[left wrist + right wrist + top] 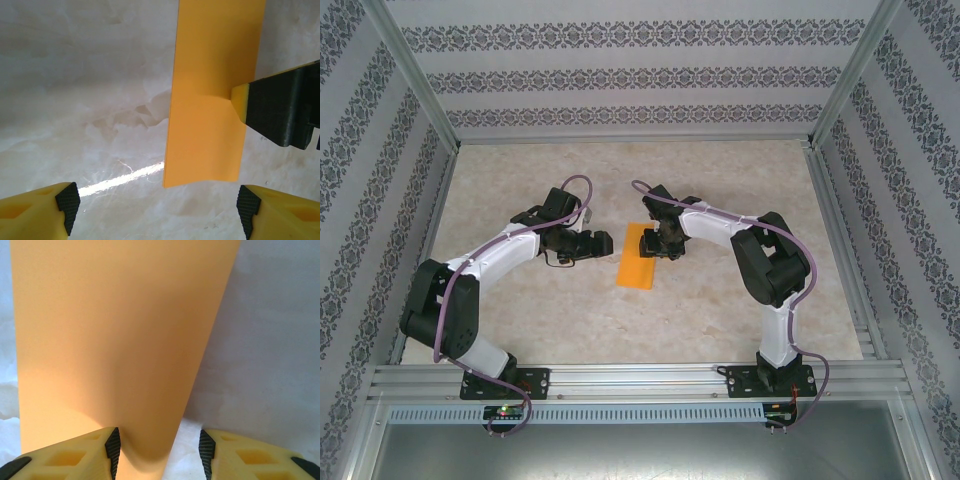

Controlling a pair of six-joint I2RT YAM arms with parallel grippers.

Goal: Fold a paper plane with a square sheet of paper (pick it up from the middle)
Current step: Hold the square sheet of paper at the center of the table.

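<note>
From above, the plain orange paper (pixel 638 258) lies mid-counter (pixel 570 320) between the left pincer (pixel 603 243) and right pincer (pixel 657 244); left wrist: jaws wide open before its end; right wrist: jaws parted, straddling its edge.

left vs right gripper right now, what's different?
Jaws of the left gripper stand wide; those of the right gripper are narrower. The left gripper sits just off the paper; the right gripper has a fingertip on it. Both are open, neither pinching it.
</note>
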